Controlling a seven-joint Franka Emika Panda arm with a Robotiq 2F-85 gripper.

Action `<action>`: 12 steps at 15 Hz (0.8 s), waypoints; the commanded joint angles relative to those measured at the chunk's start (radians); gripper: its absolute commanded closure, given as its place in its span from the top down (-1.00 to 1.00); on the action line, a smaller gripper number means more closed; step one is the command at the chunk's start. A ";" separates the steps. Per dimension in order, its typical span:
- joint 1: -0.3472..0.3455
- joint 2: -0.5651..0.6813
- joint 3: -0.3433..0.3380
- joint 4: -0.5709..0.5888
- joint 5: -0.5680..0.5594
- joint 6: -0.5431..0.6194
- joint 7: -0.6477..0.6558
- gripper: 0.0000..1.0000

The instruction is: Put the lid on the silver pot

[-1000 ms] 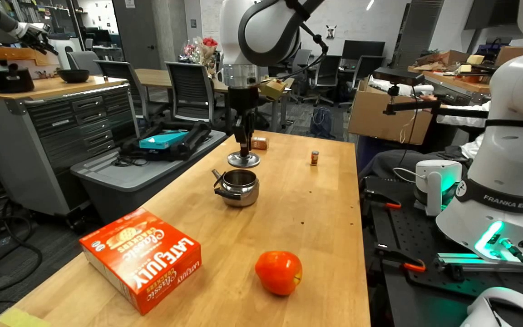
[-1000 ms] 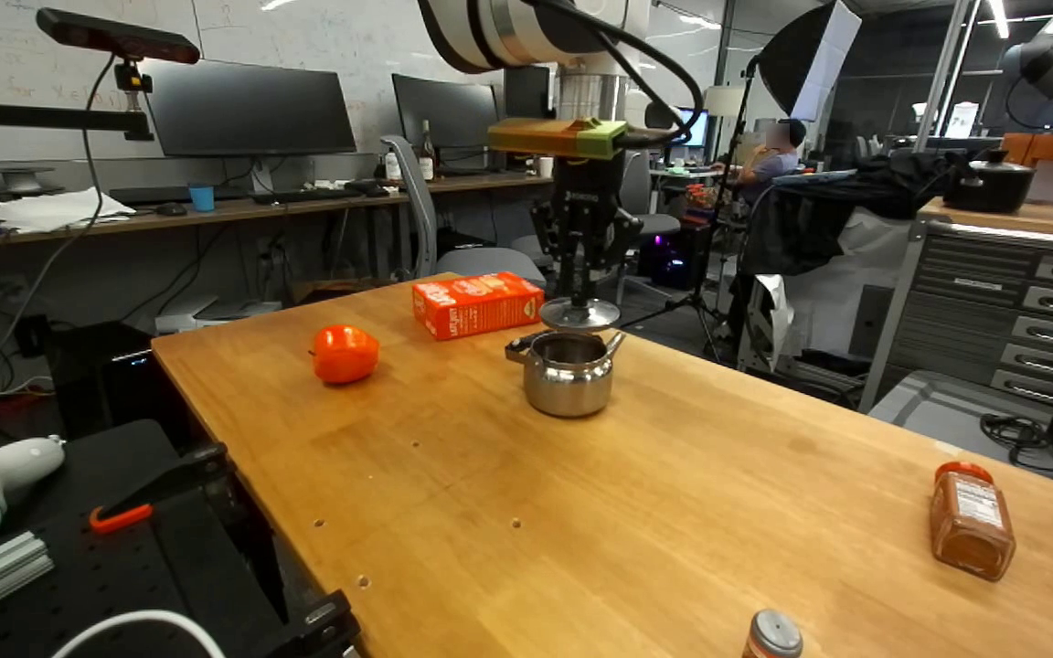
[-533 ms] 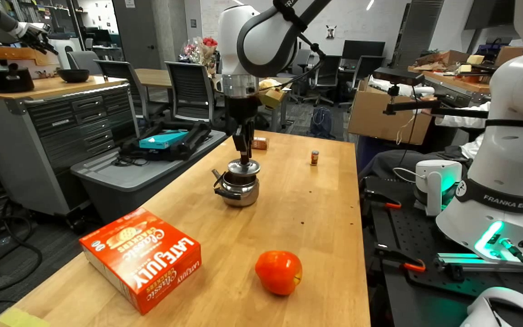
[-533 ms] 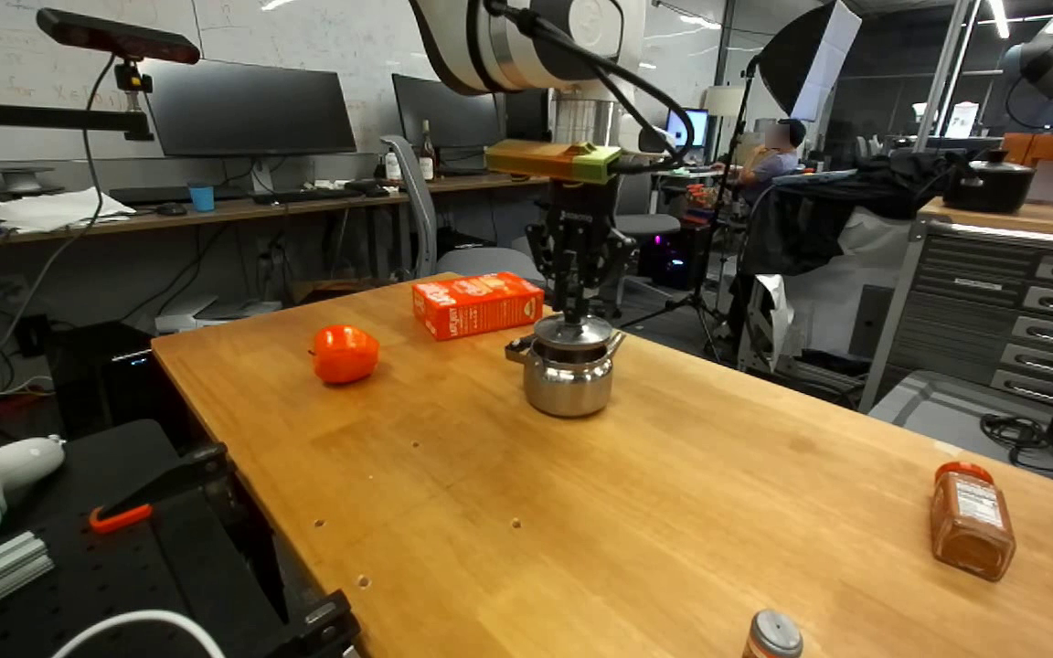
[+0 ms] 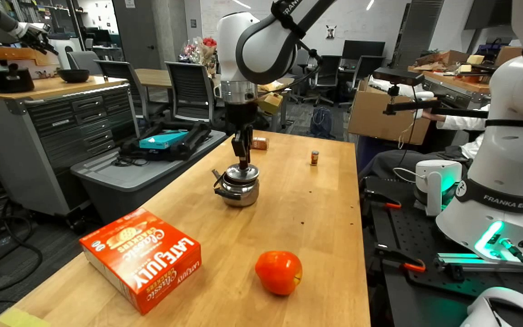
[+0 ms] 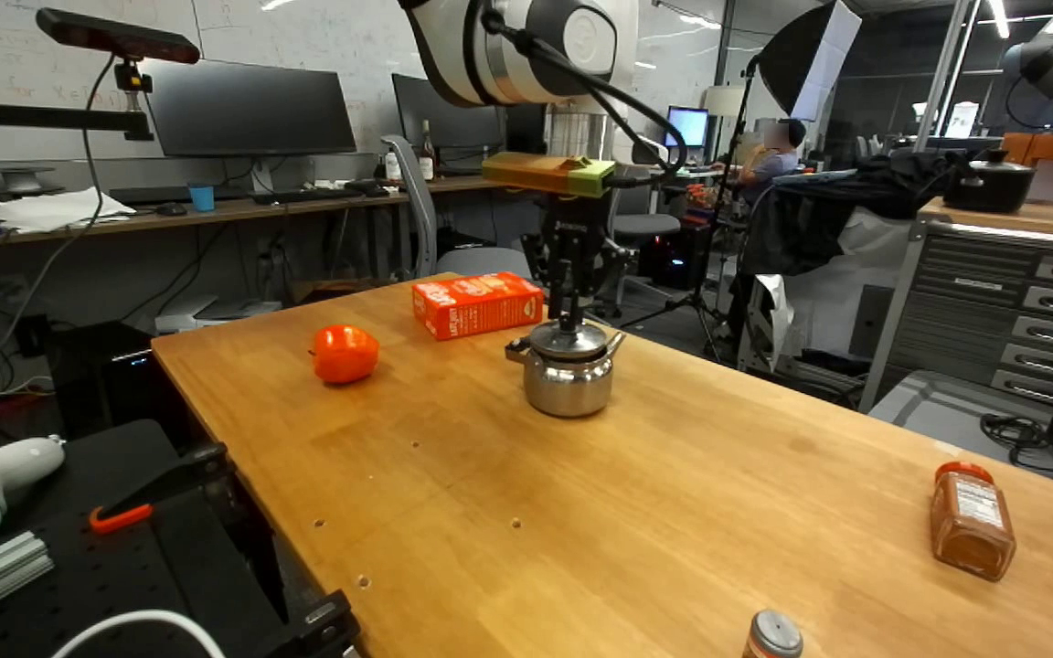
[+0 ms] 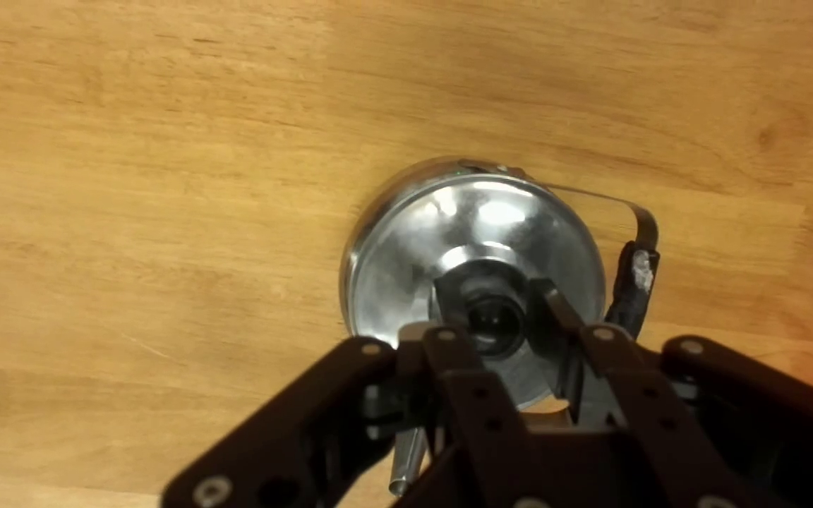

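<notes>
The silver pot [image 5: 246, 196] stands upright on the wooden table; it also shows in an exterior view [image 6: 568, 388] and in the wrist view [image 7: 353, 264]. Its dark-gripped handle hangs to one side and a thin spout sticks out. The lid [image 5: 239, 176] is level at the pot's mouth, also seen in an exterior view [image 6: 567, 344] and from above in the wrist view [image 7: 466, 219]. A dark band shows below it, so I cannot tell if it is fully seated. My gripper [image 7: 496, 300] has its fingers closed around the lid's dark knob; it points straight down over the pot [image 5: 244, 164].
An orange cracker box [image 5: 145, 256] and a round red-orange fruit [image 5: 279, 272] lie on the table [image 5: 316, 204]. A spice jar [image 6: 973, 525] lies on its side, and a small bottle [image 5: 314, 158] stands near the table's edge.
My gripper has moved down with the lid, from above the pot to the pot's mouth. The pot, box and fruit have not moved.
</notes>
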 commanded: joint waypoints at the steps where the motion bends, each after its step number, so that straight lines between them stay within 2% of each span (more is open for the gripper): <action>1: -0.009 0.031 0.002 0.031 -0.007 0.006 -0.021 -0.86; 12: -0.019 0.007 0.020 0.044 0.024 0.007 -0.057 -0.86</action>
